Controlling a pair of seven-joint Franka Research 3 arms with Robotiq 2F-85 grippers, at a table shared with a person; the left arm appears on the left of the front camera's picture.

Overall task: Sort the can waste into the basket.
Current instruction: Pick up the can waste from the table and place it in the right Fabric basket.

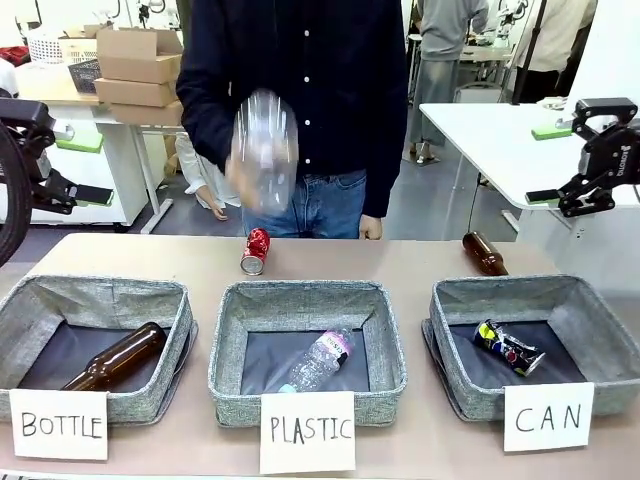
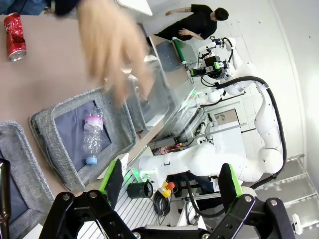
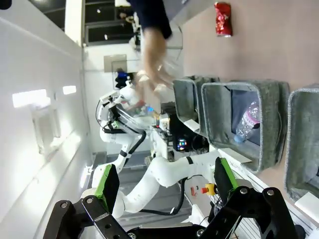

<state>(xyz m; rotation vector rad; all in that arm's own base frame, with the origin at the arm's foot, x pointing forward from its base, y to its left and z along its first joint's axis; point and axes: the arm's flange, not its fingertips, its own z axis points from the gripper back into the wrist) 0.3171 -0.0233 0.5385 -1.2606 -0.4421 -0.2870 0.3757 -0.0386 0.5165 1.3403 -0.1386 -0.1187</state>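
A dented red can [image 1: 256,251] lies on the table behind the middle basket; it is also at the top of the left wrist view [image 2: 15,36] and the right wrist view [image 3: 223,19]. A dark blue printed can [image 1: 508,347] lies inside the grey basket [image 1: 600,325] with the "CAN" card, at the right. My right gripper [image 1: 578,197] hangs open above the table's right end, far from both cans. Its fingers [image 3: 165,181] hold nothing. My left gripper [image 2: 172,184] is open and empty too, high off to the left.
The person across the table holds a blurred clear plastic bottle [image 1: 264,150] above the red can. The "PLASTIC" basket [image 1: 228,340] holds a clear bottle [image 1: 318,360]. The "BOTTLE" basket [image 1: 20,320] holds a brown bottle [image 1: 115,357]. Another brown bottle [image 1: 484,253] lies behind the CAN basket.
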